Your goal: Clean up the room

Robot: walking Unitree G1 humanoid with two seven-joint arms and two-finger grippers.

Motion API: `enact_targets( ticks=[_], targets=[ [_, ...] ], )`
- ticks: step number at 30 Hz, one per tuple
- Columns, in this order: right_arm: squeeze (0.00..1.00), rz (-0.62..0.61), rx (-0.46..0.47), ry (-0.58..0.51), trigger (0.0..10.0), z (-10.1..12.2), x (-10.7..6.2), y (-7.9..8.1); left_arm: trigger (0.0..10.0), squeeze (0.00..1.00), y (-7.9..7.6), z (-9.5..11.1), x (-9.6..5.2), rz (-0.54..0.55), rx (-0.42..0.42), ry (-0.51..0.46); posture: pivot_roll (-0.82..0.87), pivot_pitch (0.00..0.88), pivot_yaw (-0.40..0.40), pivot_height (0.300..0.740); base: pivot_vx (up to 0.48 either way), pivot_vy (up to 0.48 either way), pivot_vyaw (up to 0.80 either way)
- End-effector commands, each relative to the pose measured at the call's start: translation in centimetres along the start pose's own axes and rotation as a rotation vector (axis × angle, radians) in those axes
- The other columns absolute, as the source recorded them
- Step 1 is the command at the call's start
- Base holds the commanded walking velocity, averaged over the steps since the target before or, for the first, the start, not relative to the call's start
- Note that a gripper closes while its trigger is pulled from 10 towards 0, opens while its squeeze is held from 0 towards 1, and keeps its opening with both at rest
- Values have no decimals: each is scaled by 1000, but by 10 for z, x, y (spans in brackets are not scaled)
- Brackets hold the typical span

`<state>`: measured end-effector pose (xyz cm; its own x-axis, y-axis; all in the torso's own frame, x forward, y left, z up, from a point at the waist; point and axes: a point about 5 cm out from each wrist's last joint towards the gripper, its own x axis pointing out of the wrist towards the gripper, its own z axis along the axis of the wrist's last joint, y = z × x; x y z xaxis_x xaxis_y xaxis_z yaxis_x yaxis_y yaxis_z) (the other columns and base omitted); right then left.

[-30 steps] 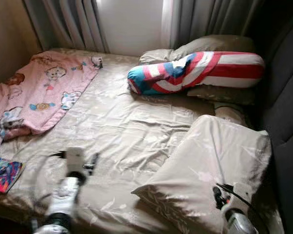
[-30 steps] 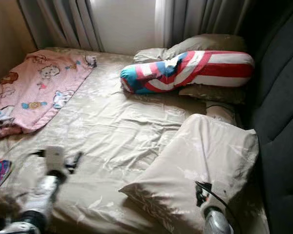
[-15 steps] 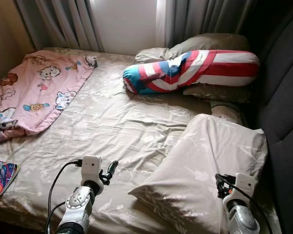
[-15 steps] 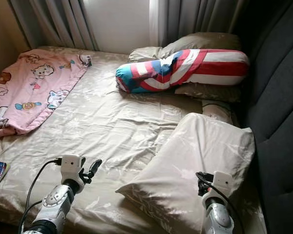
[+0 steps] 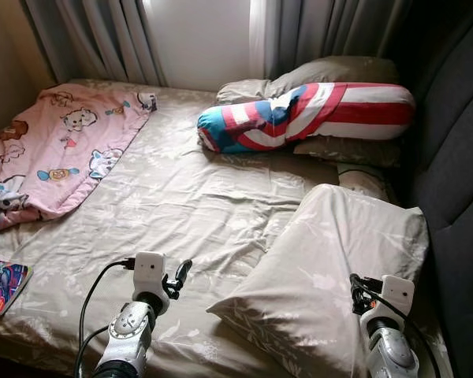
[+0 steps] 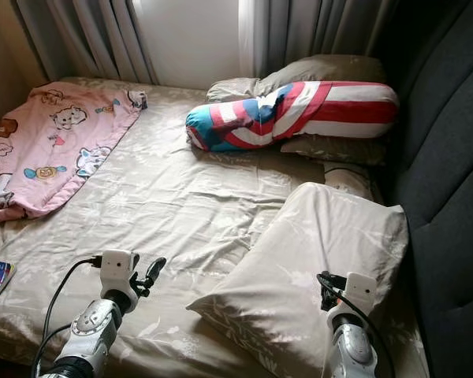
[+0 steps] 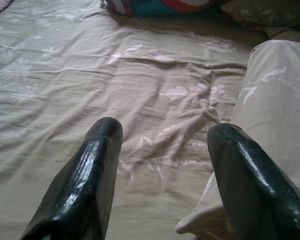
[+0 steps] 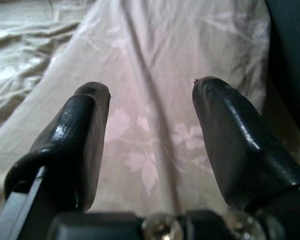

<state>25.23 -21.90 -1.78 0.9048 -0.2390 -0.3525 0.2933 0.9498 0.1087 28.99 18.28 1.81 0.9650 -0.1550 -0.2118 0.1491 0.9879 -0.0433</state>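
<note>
Far left of the left end effector (image 5: 176, 277), a colourful book (image 5: 1, 283) lies at the bed's near edge, and beyond it a pink cartoon blanket (image 5: 59, 153) sprawls crumpled over the far-left part of the bed (image 5: 181, 197). Left end effector hangs low over the beige floral sheet, fingers (image 7: 92, 170) spread wide with nothing between them; the sheet under it is wrinkled. Just to its right sits the corner of the large beige pillow (image 5: 331, 268), lying askew, angled across the mattress. Ahead of both arms, near the curtains (image 5: 102, 35), a red-white-blue bolster (image 5: 307, 114) rests on two more pillows by the dark headboard (image 5: 457, 157). Right end effector (image 8: 150, 130) is poised directly above the big pillow's near end, fingers wide apart, empty, not yet touching the fabric as far as can be judged. Change since a second ago: the blur has gone, the view has steadied, and both arms have moved into a ready pose flanking the pillow. Reading: approach finished; tidying proper is hardly begun, and the skewed pillow looks the likely first thing to be gripped and moved toward the headboard.
</note>
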Motion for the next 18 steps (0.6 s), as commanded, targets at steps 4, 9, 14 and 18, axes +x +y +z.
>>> enact_targets(
  ticks=[4,9,14,18],
  targets=[
    [0,-18,3,-7,10000,-1,-1,-3,10000,0,2,0,-1,8,15,1,-2,22,-35,682,0,0,0],
    [0,-19,8,18,10000,-4,-2,-3,10000,0,2,-1,-1,7,19,3,-1,24,-33,682,0,0,0],
    [0,-22,7,28,10000,-5,-2,-3,10000,0,3,0,-1,6,21,1,1,25,-32,682,0,0,0],
    [0,-22,18,49,10000,-7,-1,-2,10000,0,4,0,-2,11,20,-1,2,27,-33,667,0,0,0]
  ],
)
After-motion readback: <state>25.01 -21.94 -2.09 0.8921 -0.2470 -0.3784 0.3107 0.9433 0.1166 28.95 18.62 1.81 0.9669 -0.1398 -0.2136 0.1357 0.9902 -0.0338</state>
